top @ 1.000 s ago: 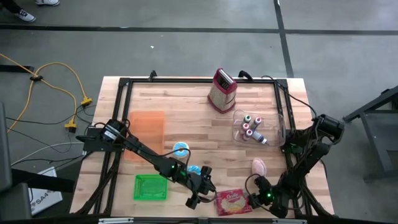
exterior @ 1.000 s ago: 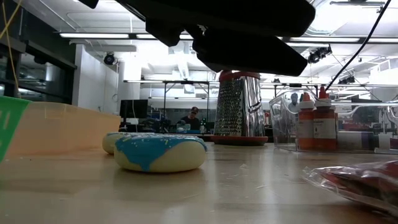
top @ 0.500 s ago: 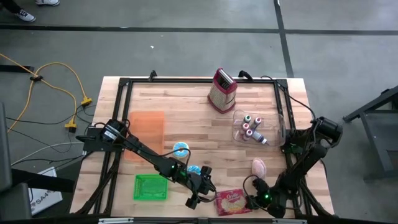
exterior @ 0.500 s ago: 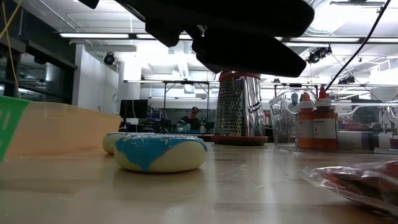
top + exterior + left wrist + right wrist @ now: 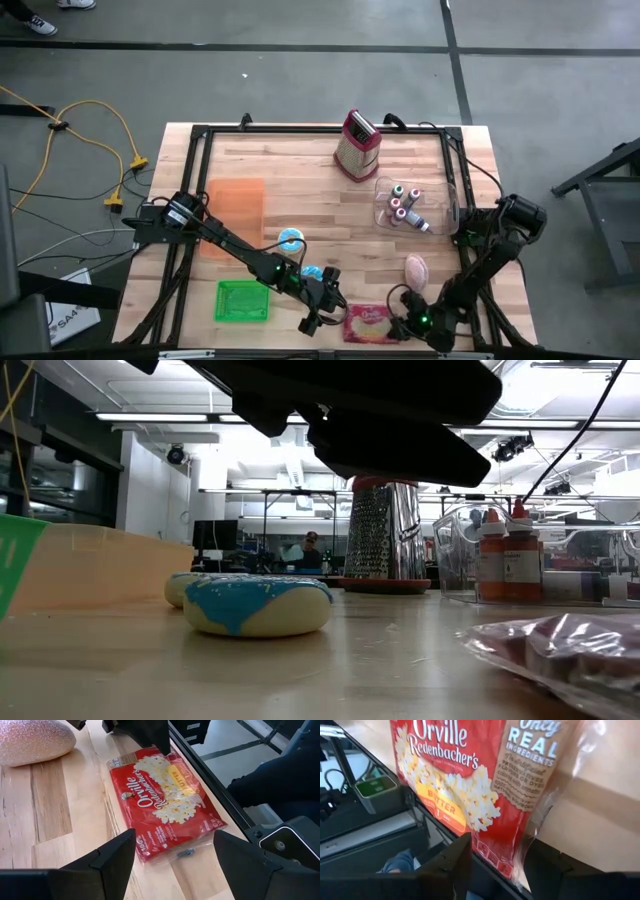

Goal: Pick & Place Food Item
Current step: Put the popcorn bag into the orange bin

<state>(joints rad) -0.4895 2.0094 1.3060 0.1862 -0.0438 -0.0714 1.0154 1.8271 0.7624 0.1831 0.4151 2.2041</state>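
A red popcorn bag (image 5: 367, 322) lies near the table's front edge, between my two grippers. My right gripper (image 5: 405, 322) is at the bag's right end, part open around its edge; in its wrist view the bag (image 5: 470, 785) fills the space above its fingers. My left gripper (image 5: 320, 312) hangs open just left of the bag. In its own view its fingers (image 5: 112, 857) stand on either side of the bag's near end (image 5: 165, 852), and I see no touch there. My right gripper does not yet pinch the popcorn bag between its two fingers at the clear sealed edge (image 5: 520, 855) of its right end. It comes slanting down from the table's right side. The bag's left part (image 5: 160, 835) rests on the table. The bag reaches back only a short way from the table's front edge.
Two blue-iced donuts (image 5: 292, 238) (image 5: 312, 272) and a pink bun (image 5: 416, 266) lie near the middle. A green basket (image 5: 242, 300) is at the front left, an orange tray (image 5: 235, 205) behind it. A grater (image 5: 357, 145) and a clear bin of bottles (image 5: 410, 205) stand farther back.
My right gripper has moved a little toward the table's left edge and down, still part open at the bag. The bag has slid along the table toward my left gripper and now shows larger in the low view.
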